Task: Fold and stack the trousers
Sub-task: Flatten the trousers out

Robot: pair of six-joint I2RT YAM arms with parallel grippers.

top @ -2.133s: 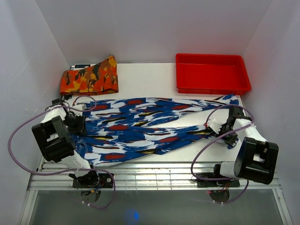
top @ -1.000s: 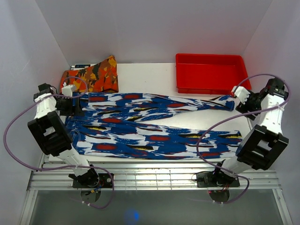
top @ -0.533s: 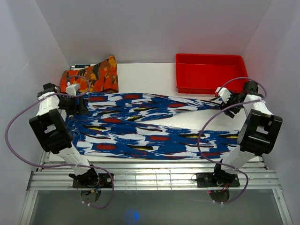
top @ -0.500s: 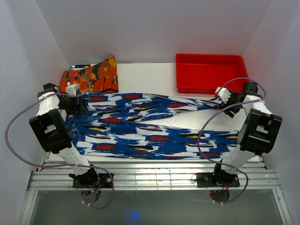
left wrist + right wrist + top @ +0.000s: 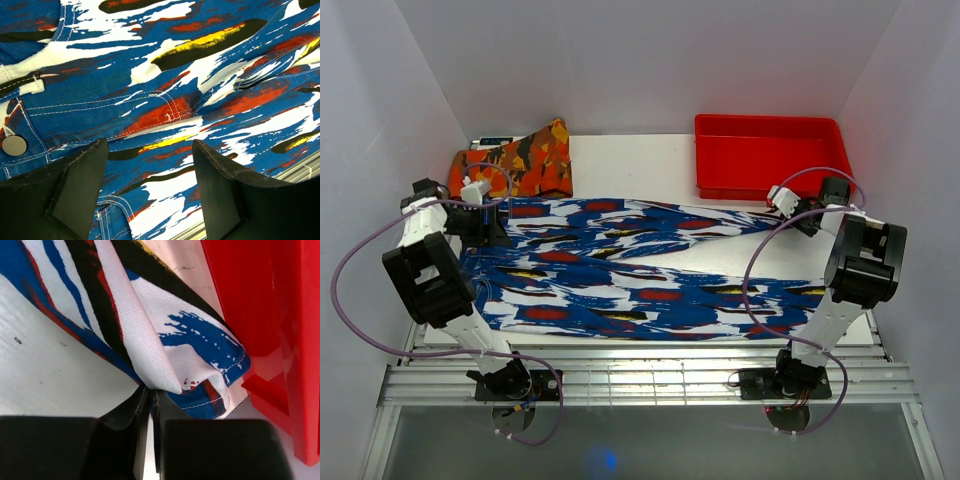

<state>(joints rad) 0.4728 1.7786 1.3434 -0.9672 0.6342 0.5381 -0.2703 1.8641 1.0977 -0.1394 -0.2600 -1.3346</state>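
Note:
The trousers (image 5: 590, 285) lie spread across the white table (image 5: 640, 170), waist to the left and the two legs running right with a gap between them. My left gripper (image 5: 495, 225) hovers open over the waist; in the left wrist view its black fingers (image 5: 80, 190) straddle the blue printed fabric (image 5: 165, 100) near a metal button (image 5: 14, 145). My right gripper (image 5: 782, 205) is shut on the cuff of the far leg. The right wrist view shows that cuff (image 5: 190, 355) bunched and pinched between the closed gripper (image 5: 151, 405).
A red tray (image 5: 770, 160) stands at the back right, its wall (image 5: 260, 315) right beside the pinched cuff. A folded orange camouflage cloth (image 5: 510, 165) lies at the back left. A slatted metal rail (image 5: 640, 375) runs along the near edge. White walls enclose three sides.
My right gripper has moved toward the back and is shut on the far leg's cuff. The left gripper stays open over the waist. The trousers have shifted, the near leg now lying straighter along the front.

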